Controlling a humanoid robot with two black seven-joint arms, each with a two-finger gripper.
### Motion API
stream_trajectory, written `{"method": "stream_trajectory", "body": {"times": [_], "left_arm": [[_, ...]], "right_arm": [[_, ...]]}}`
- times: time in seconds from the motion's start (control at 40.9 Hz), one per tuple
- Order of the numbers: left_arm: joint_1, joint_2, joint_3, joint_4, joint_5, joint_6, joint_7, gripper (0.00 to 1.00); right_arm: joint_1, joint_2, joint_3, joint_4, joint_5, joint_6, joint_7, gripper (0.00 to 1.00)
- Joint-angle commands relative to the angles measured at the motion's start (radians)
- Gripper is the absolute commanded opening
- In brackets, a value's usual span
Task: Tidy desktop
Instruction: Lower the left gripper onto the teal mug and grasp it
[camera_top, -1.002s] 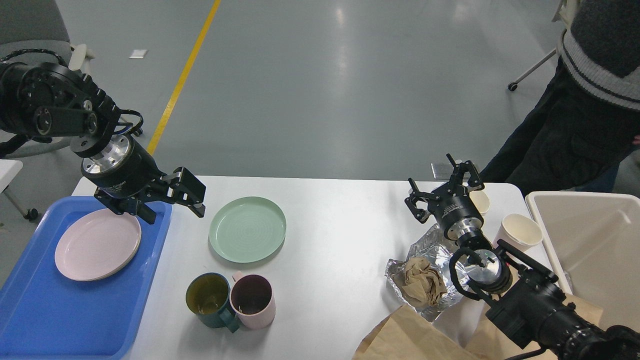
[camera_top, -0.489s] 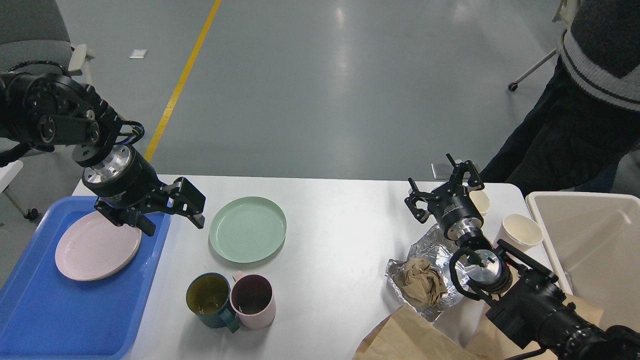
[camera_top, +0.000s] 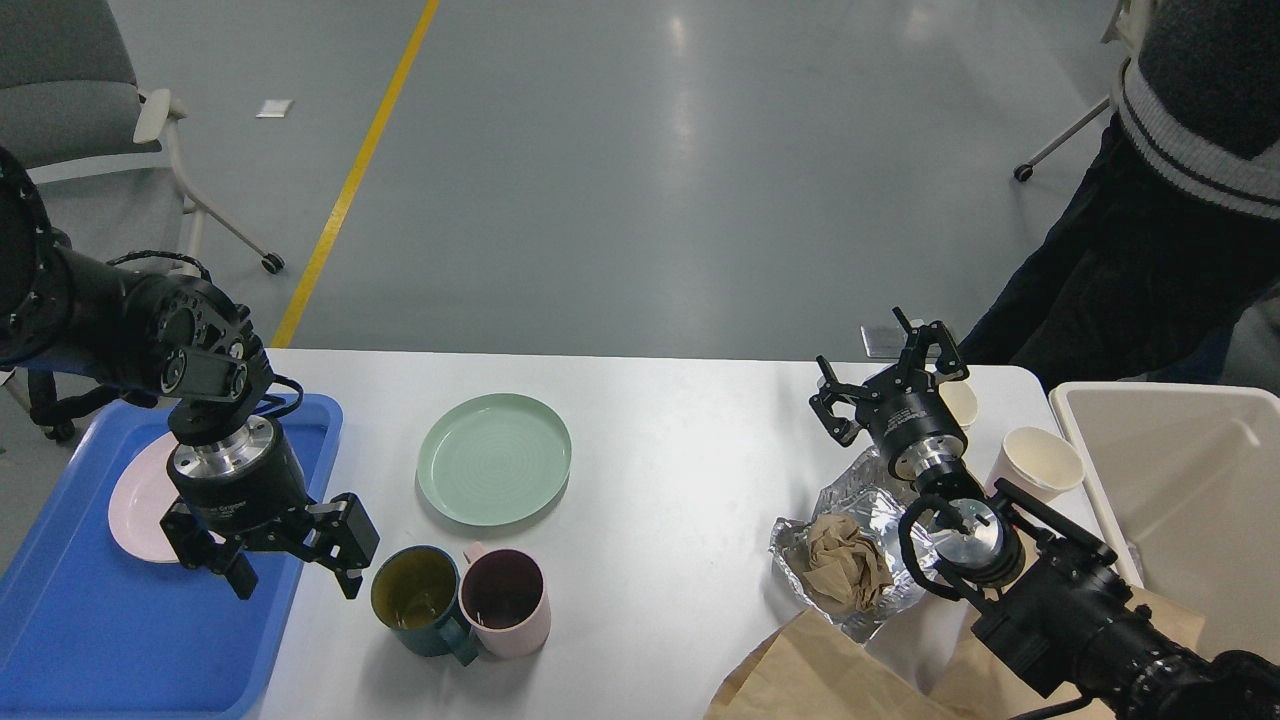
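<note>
While the white desktop (camera_top: 660, 440) fills the lower middle of the frame, a mint-green plate (camera_top: 494, 457) lies left of its centre, with a dark teal mug (camera_top: 417, 597) and a pink mug (camera_top: 506, 598) touching side by side below it. At lower left the left gripper (camera_top: 293, 575) hangs with jaws spread over the edge of the blue tray (camera_top: 90, 640), which holds a pink plate (camera_top: 135, 497). At right, the right gripper (camera_top: 885, 375), jaws spread, hovers above crumpled foil (camera_top: 850, 500) and a paper cup (camera_top: 1042, 462).
</note>
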Motion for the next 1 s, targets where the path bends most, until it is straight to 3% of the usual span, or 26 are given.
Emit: {"method": "stream_trajectory", "body": {"times": [0.0, 0.171, 0.44, 0.587, 0.758, 0.978], "left_arm": [[0.034, 0.0, 0.002, -0.003, 0.0, 0.115, 0.047, 0.97], [0.097, -0.003, -0.012, -0.003, -0.014, 0.222, 0.049, 0.96], [0.126, -0.012, -0.058, -0.003, -0.045, 0.254, 0.047, 0.96], [0.149, -0.01, -0.06, -0.003, -0.045, 0.354, 0.046, 0.96], [0.194, -0.007, -0.067, -0.002, -0.048, 0.38, 0.046, 0.93], [0.238, -0.007, -0.098, -0.002, -0.122, 0.501, 0.047, 0.9]], "right_arm": [[0.0, 0.0, -0.001, 0.0, 0.0, 0.0, 0.0, 1.0], [0.0, 0.0, 0.0, 0.0, 0.0, 0.0, 0.0, 1.0], [0.0, 0.0, -0.001, 0.0, 0.0, 0.0, 0.0, 1.0], [0.0, 0.0, 0.0, 0.0, 0.0, 0.0, 0.0, 1.0], [0.0, 0.0, -0.001, 0.0, 0.0, 0.0, 0.0, 1.0], [0.0, 0.0, 0.0, 0.0, 0.0, 0.0, 0.0, 1.0]]}}
